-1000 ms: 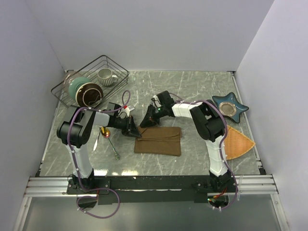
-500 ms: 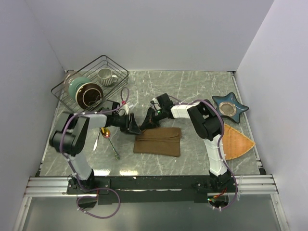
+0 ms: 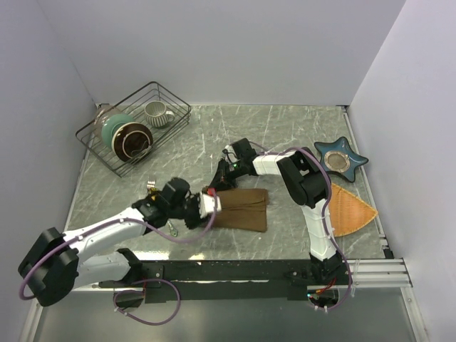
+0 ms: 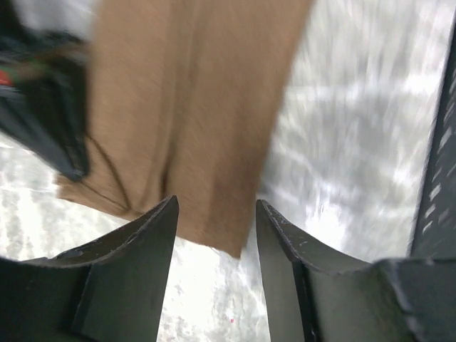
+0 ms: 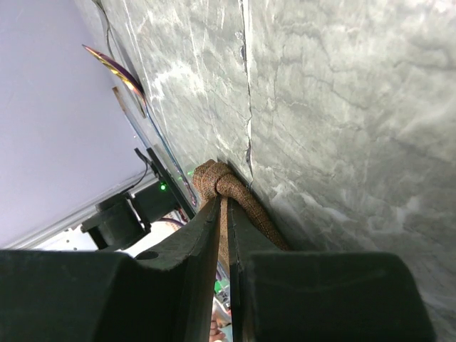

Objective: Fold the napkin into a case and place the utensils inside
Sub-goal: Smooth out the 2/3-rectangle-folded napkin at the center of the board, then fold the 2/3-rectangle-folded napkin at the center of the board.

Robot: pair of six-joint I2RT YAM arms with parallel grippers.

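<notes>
The dark-brown napkin (image 3: 241, 208) lies folded into a rectangle mid-table. My right gripper (image 3: 218, 182) is shut on its far-left corner; in the right wrist view the jaws pinch a rolled cloth edge (image 5: 226, 187). My left gripper (image 3: 205, 209) is above the napkin's left end, open. In the left wrist view the cloth (image 4: 192, 107) lies just ahead of the gripper (image 4: 216, 214), with nothing between the fingers. Of the utensils, only a few ends show beside the left arm.
A black wire basket (image 3: 169, 100) at the back left holds bowls and a mug. A blue star-shaped dish (image 3: 340, 158) and an orange fan-shaped mat (image 3: 353, 210) lie on the right. The left arm stretches across the front left.
My left gripper let go of the napkin corner and opened, and it rose, coming to the cloth's left end. The lifted corner went down. The right gripper stayed at its corner.
</notes>
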